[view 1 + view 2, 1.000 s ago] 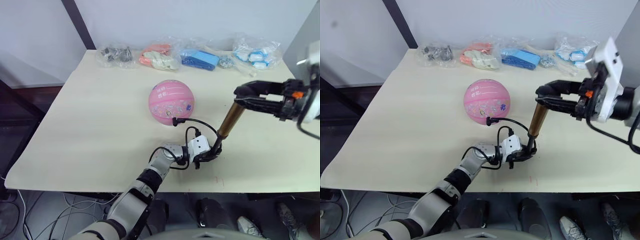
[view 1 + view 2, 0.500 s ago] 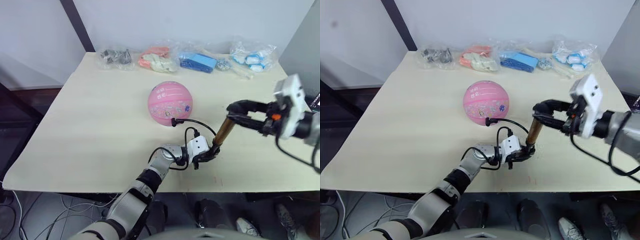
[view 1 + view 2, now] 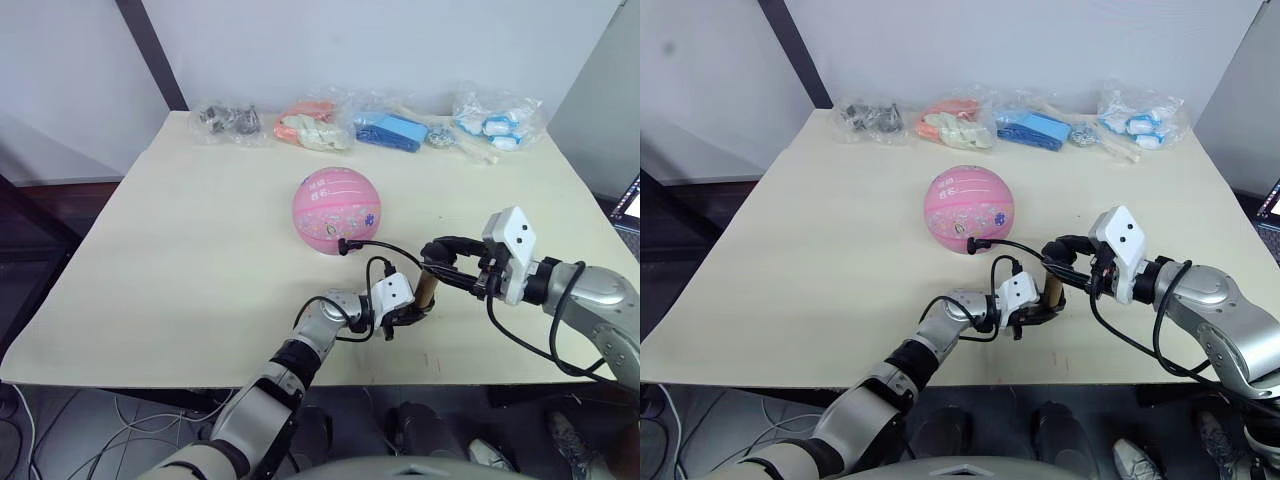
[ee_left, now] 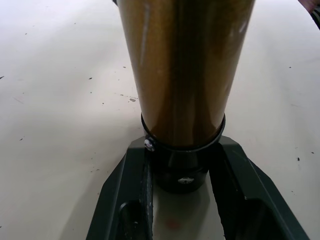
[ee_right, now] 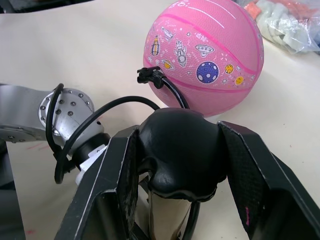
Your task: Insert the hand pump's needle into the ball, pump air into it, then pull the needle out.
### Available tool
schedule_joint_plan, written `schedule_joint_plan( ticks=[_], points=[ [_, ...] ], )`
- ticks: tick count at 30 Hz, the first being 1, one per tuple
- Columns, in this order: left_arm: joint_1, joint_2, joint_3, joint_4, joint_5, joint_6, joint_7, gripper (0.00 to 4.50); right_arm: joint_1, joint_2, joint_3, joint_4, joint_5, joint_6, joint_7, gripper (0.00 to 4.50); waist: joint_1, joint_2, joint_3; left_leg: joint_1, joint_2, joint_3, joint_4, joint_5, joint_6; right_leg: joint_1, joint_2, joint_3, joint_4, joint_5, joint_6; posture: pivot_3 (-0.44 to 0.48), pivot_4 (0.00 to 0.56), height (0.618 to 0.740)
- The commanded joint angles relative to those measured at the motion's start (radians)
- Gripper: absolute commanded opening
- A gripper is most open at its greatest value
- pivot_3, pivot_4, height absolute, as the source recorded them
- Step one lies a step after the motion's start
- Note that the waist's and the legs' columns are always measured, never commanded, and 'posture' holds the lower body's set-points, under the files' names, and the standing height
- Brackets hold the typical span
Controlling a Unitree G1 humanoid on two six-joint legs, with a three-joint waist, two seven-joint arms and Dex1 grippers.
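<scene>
The pink ball rests on the table, just beyond both hands. The hand pump stands nearly upright in front of it. Its gold barrel looks short, with the black T-handle low over its top. My left gripper is shut on the black end cap at the pump's foot. My right gripper is shut on the T-handle. The thin black hose arcs from the pump to a fitting pressed against the ball's near side. The needle is hidden there.
Clear bags of small items line the far edge of the tan table: dark parts, orange and white pieces, blue pieces, blue and white ones. A dark post rises behind the left corner.
My right gripper has pushed the T-handle down toward the left gripper, so the pump stands much shorter. The left gripper and ball have stayed put. The camera view shifted slightly.
</scene>
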Motion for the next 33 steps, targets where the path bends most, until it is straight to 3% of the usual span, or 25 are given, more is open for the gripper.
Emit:
schedule_joint_plan(
  ticks=[1,11,14,20,23,27,33],
  points=[
    [0.021,0.013,-0.023,0.026,0.024,0.018,-0.015,1.08,0.025,-0.029,-0.022,0.015,0.059,0.126,0.029,1.91,0.001,0.001,0.001,0.0,0.0,0.0,0.0,0.0,0.0,0.0,0.0,0.0,0.0,0.0,0.0,0.0,0.15,0.74],
    [0.027,0.01,-0.027,0.026,0.023,0.016,-0.016,1.08,-0.249,-0.195,-0.373,-0.055,0.488,0.37,-0.004,1.91,0.008,0.019,0.02,-0.013,-0.004,0.0,0.001,0.0,0.0,-0.01,-0.005,0.0,0.0,0.003,-0.003,0.0,0.15,0.74],
    [0.026,0.009,-0.027,0.03,0.023,0.013,-0.017,1.08,-0.327,-0.241,-0.42,-0.033,0.588,0.413,-0.041,1.91,0.01,0.016,0.021,-0.021,-0.004,-0.002,0.002,0.0,0.0,-0.017,-0.005,-0.002,0.0,0.003,-0.004,0.0,0.15,0.74],
    [0.023,0.009,-0.027,0.037,0.022,0.009,-0.017,1.08,-0.446,-0.306,-0.459,0.007,0.723,0.443,-0.12,1.91,0.01,0.015,0.022,-0.022,-0.007,-0.001,0.002,0.0,0.0,-0.018,-0.008,-0.001,0.0,0.003,-0.003,0.0,0.15,0.74],
    [0.021,0.01,-0.026,0.039,0.022,0.008,-0.018,1.08,-0.418,-0.3,-0.442,-0.008,0.718,0.435,-0.135,1.91,0.009,0.015,0.023,-0.022,-0.007,0.0,0.003,0.0,0.0,-0.019,-0.008,-0.001,0.0,0.003,-0.003,0.0,0.15,0.74],
    [0.02,0.009,-0.028,0.041,0.022,0.007,-0.019,1.08,-0.282,-0.253,-0.372,-0.05,0.609,0.394,-0.112,1.91,0.009,0.012,0.021,-0.022,-0.007,-0.001,0.003,0.0,0.0,-0.018,-0.007,-0.001,0.0,0.003,-0.003,0.0,0.15,0.74],
    [0.017,0.007,-0.029,0.044,0.021,0.006,-0.02,1.08,-0.068,-0.169,-0.181,-0.064,0.359,0.262,-0.053,1.91,0.005,0.011,0.017,-0.018,-0.006,0.0,0.003,0.0,0.0,-0.014,-0.007,-0.001,0.001,0.002,-0.001,0.0,0.15,0.74]
  ],
)
